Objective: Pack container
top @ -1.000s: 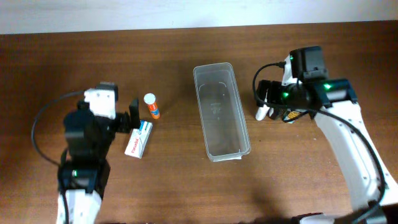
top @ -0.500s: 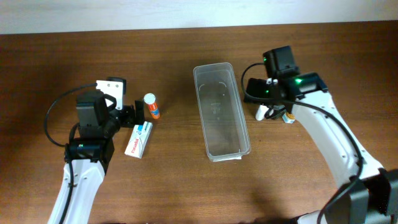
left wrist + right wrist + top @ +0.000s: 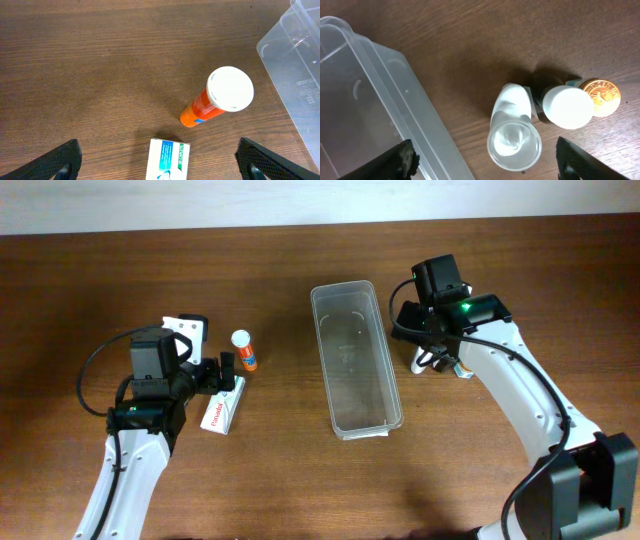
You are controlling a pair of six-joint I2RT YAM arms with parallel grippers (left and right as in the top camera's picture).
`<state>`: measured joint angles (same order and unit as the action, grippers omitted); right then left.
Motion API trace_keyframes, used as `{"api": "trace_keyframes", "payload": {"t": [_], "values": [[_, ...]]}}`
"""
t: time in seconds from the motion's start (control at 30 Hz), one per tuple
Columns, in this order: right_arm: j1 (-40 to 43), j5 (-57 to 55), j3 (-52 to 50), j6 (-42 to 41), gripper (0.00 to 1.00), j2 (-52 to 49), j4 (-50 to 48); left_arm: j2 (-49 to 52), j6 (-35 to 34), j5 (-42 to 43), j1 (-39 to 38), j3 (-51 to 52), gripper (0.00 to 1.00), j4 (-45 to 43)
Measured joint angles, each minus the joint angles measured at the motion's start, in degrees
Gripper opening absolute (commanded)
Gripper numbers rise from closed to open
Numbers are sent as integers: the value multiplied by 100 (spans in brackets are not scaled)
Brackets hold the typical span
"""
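L gripper [image 3: 222, 373]: fingers spread wide, held nothing; hovered by the far end of the white box.
white box [image 3: 222, 408]: lay flat on table [image 3: 300, 480], blue/teal print on top, just left-front of the orange tube.
orange tube [image 3: 217, 102]: white cap facing up, looked upright; near the box but not touching, apart from the container.
container [image 3: 343, 286]: clear long bin at table centre, long axis running front-back, between both arms; nothing seen inside.
R gripper [image 3: 432, 348]: fingers wide apart in wrist view, gripped nothing; sat over the small items just right of the container.
white bottle [image 3: 512, 135]: clear cap toward cam, close to the container wall, no contact.
dark bottle [image 3: 565, 106]: white cap, touching the white bottle's right side.
gold lid [image 3: 601, 96]: round, right beside the dark bottle; what it belongs to unclear.
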<state>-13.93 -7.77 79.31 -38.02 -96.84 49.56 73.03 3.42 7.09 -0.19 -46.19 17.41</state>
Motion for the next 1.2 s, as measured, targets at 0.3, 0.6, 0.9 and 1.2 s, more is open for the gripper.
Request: {"api": "trace_keyframes", "payload": {"t": [0.3,0.6,0.9,1.2], "values": [[0,-17,0,-186,75,-358,-61,0,0,0,0,0,99,15],[0,-17,0,-376,70,-450,-79,0,0,0,0,0,99,17],[0,-15,0,-393,70,-527,-79,0,0,2,0,0,99,20],[0,-15,0,-398,70,-750,-79,0,0,0,0,0,99,17]]}}
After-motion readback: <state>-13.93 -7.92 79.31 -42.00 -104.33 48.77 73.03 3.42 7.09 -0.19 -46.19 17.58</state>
